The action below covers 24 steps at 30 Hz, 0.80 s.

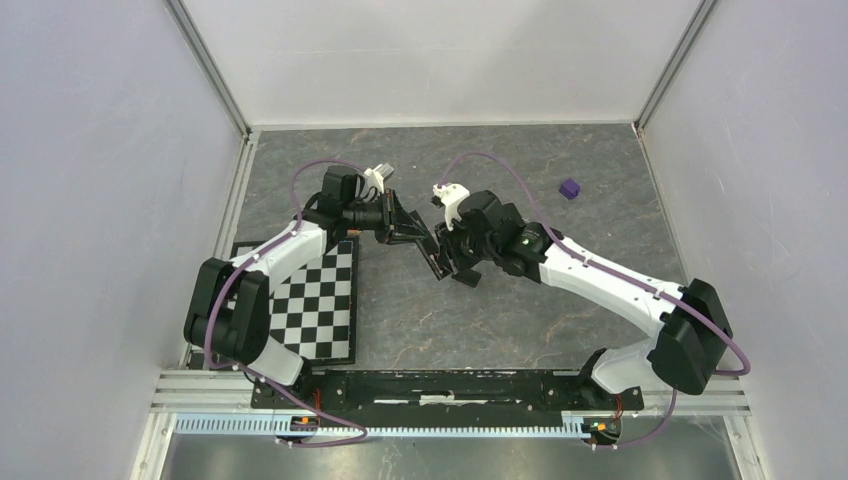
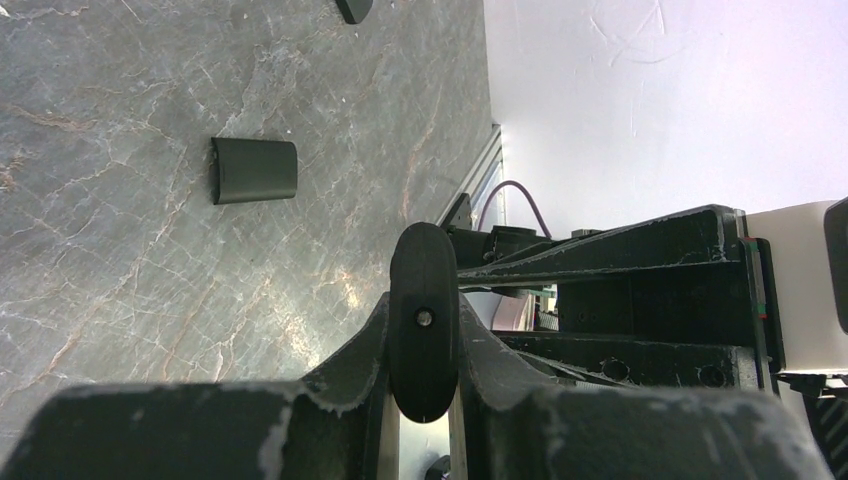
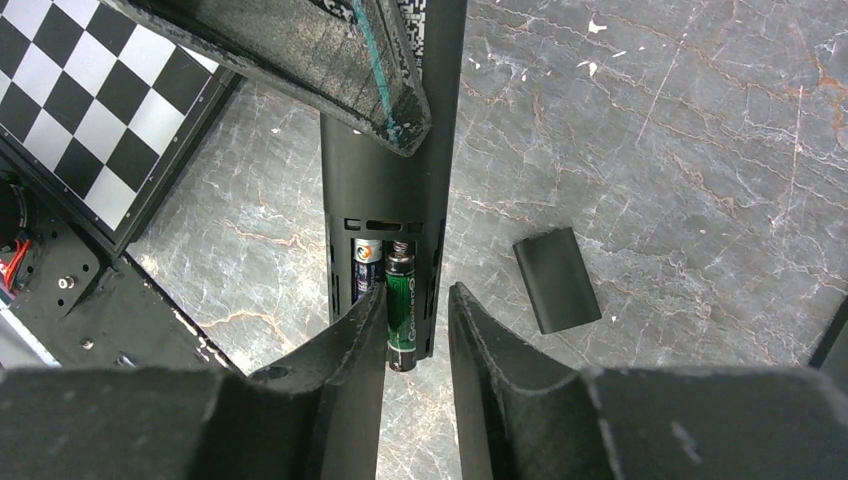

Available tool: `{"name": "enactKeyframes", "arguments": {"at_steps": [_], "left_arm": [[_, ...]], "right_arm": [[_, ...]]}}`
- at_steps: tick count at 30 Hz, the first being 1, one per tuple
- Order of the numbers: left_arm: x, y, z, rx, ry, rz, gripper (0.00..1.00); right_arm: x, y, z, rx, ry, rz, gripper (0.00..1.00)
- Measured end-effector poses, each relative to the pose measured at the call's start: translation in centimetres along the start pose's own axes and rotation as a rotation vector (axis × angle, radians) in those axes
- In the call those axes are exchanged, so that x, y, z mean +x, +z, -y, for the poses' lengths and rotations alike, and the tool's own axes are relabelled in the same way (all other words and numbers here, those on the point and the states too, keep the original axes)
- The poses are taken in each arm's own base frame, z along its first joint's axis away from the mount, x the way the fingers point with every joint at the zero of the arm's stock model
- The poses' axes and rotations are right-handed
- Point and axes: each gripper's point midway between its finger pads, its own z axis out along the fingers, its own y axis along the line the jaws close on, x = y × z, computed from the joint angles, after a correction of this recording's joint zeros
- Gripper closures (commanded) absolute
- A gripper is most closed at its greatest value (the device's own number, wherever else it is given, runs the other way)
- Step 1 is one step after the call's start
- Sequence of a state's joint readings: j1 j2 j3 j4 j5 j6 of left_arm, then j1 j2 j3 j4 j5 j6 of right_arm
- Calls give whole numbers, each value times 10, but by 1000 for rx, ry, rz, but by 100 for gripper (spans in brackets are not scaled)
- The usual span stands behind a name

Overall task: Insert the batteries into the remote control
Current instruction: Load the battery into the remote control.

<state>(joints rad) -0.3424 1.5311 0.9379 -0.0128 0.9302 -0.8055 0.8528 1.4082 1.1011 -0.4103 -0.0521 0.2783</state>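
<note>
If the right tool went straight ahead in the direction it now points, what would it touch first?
Probably the green battery, lying in the open bay of the remote control, directly ahead between the jaws of the right tool. Depth is unclear, so this is only likely.

A grey stone-patterned counter with pale rust-tinted veins forms the floor of a three-sided booth. The far wall is plain white. The left wall and right wall read pale lavender-white. A slanting aluminium post stands in the far left corner and a second post in the far right. A metal strip runs along the foot of the left wall. A black-and-white checkerboard lies flat at the near left. A small purple cube sits alone at the far right. Along the near edge run a black plate and a ribbed aluminium rail. The light is soft and even.
</note>
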Motion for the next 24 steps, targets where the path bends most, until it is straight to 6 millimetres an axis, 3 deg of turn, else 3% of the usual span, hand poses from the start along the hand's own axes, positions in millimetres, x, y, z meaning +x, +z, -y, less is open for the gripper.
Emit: {"name": "enactKeyframes", "arguments": {"at_steps": [13, 21, 23, 24], "left_arm": [[2, -1, 2, 10, -13, -13, 98], [-1, -1, 6, 19, -6, -7, 98], [-1, -1, 6, 19, -6, -7, 98], [-1, -1, 6, 19, -5, -7, 98]], "right_arm": [[-1, -5, 0, -27, 4, -12, 60], [-7, -14, -11, -99, 33, 4, 60], [-11, -17, -10, -98, 48, 17, 55], [-14, -20, -9, -97, 61, 29, 47]]}}
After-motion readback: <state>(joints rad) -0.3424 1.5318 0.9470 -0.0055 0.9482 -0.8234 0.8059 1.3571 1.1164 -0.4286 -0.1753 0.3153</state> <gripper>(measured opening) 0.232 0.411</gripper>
